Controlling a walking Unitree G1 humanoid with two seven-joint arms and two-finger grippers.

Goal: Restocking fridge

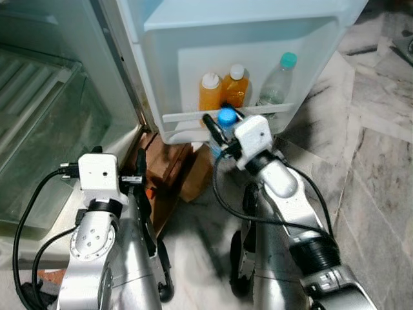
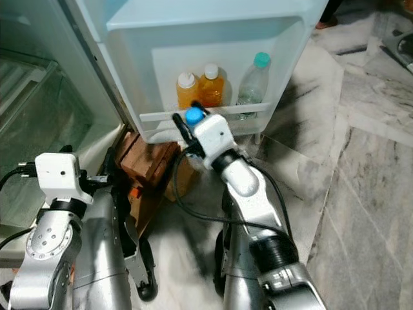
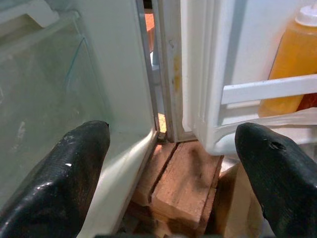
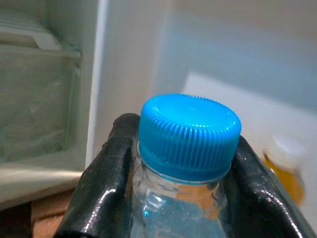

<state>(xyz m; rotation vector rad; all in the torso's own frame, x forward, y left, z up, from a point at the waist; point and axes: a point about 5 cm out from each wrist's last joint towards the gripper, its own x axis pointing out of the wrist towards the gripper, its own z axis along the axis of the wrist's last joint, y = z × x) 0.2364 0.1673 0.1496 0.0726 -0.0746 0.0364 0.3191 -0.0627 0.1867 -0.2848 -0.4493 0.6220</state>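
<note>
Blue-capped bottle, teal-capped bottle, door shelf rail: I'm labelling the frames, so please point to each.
blue-capped bottle (image 4: 188, 134), right wrist view, on its cap.
teal-capped bottle (image 1: 279, 84), left eye view, on its body.
door shelf rail (image 1: 187, 115), left eye view, on the bar's left stretch.

Two arms of brushed silver metal, rounded and tube-like, are seen. Each wrist is capped by a boxy white plastic camera housing with a small dark dot on its face. Black cables are looped from the housings down along the forearms. A ribbed black collar and a grey band are fitted near the right arm's elbow. A round silver disc with small screws is set into the left arm's joint. The left gripper's long fingers (image 3: 59, 173) are matte black and blunt-tipped; the right gripper's fingers (image 4: 106, 183) are glossy black.
</note>
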